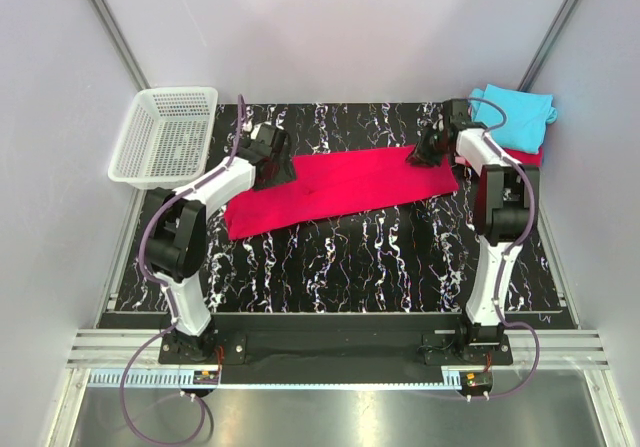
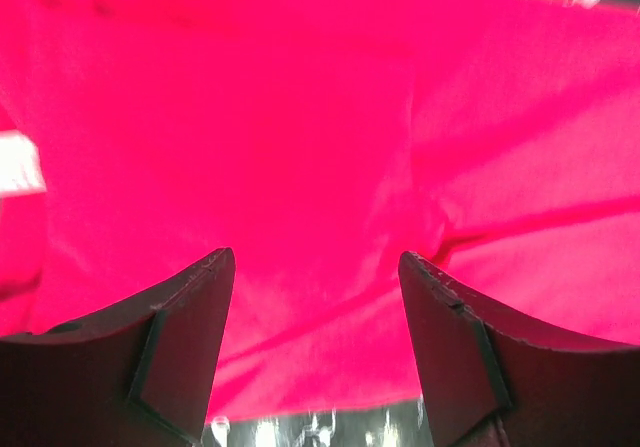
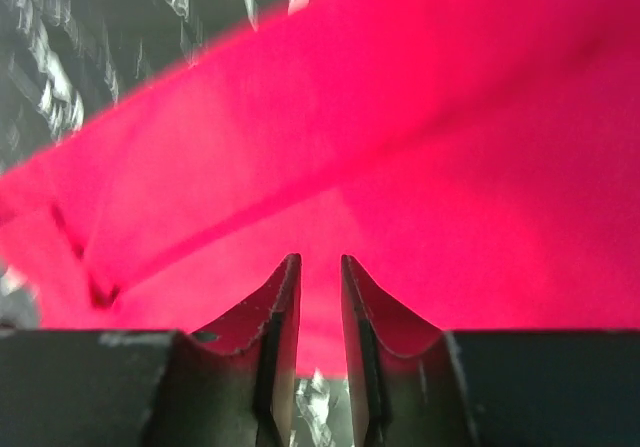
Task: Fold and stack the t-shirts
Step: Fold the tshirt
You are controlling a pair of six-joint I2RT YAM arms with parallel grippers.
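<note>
A crimson-red t-shirt point(image 1: 340, 189) lies as a long folded strip across the dark marbled table point(image 1: 330, 267). My left gripper point(image 1: 280, 170) hovers over the strip's left end. In the left wrist view its jaws point(image 2: 316, 267) stand wide apart, with only red cloth point(image 2: 300, 127) below them. My right gripper point(image 1: 425, 155) is at the strip's right end. Its fingers point(image 3: 320, 262) are a narrow gap apart with nothing between them, and the red cloth point(image 3: 420, 147) lies just beyond the tips. At the back right, a folded turquoise t-shirt point(image 1: 515, 115) rests on a folded red one point(image 1: 530, 155).
A white plastic mesh basket point(image 1: 165, 137) sits at the table's back left corner, close to the left arm. Grey walls enclose the table on three sides. Both arm bases are bolted at the near edge.
</note>
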